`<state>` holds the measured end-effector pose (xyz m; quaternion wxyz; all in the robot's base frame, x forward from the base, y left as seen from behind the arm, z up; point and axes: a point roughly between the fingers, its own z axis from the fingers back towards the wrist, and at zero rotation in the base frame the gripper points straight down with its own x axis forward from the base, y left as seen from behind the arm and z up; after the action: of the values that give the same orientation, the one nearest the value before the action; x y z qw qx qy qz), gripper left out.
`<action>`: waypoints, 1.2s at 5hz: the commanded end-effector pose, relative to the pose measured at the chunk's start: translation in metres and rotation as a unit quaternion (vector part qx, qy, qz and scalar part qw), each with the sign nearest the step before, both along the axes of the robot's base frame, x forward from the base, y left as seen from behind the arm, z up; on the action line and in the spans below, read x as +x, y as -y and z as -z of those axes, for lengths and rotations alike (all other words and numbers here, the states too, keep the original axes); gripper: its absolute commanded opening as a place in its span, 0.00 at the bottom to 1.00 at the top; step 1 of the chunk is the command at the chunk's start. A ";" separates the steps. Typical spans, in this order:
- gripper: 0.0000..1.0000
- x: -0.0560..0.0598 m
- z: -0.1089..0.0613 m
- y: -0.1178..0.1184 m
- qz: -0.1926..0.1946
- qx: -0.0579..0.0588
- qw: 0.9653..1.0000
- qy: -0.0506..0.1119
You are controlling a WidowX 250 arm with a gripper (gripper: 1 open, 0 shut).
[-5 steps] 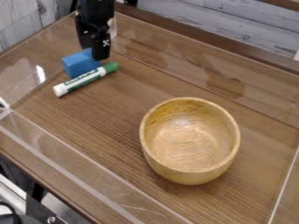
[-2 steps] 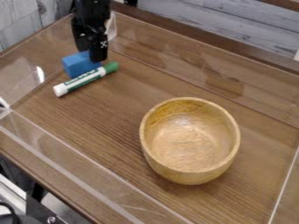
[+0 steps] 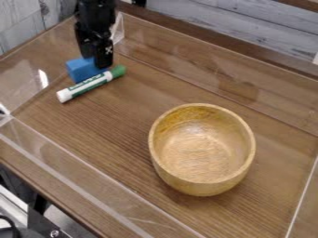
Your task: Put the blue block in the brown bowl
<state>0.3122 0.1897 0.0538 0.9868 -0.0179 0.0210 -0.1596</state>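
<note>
The blue block (image 3: 82, 69) lies on the wooden table at the upper left, its top partly covered by my black gripper (image 3: 92, 56), which hangs directly over it with its fingers spread open around the block's upper part. I cannot tell whether the fingers touch the block. The brown bowl (image 3: 203, 148) stands upright and empty at the centre right, well apart from the gripper.
A white marker with a green label (image 3: 91, 83) lies diagonally just right of and below the block, nearly touching it. The wooden table (image 3: 149, 93) has a transparent raised rim along its front and left edges. A planked wall runs behind.
The gripper has shifted slightly left and down, settling closer over the blue block. Block, marker and bowl have not moved.
</note>
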 end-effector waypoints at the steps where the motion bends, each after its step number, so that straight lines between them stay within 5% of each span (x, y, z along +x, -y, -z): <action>1: 1.00 0.010 -0.010 -0.015 -0.002 0.015 0.999 0.029; 6: 1.00 0.024 0.022 -0.023 0.004 0.010 0.999 0.035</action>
<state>0.3328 0.2076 0.0237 0.9859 -0.0143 0.0005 -0.1666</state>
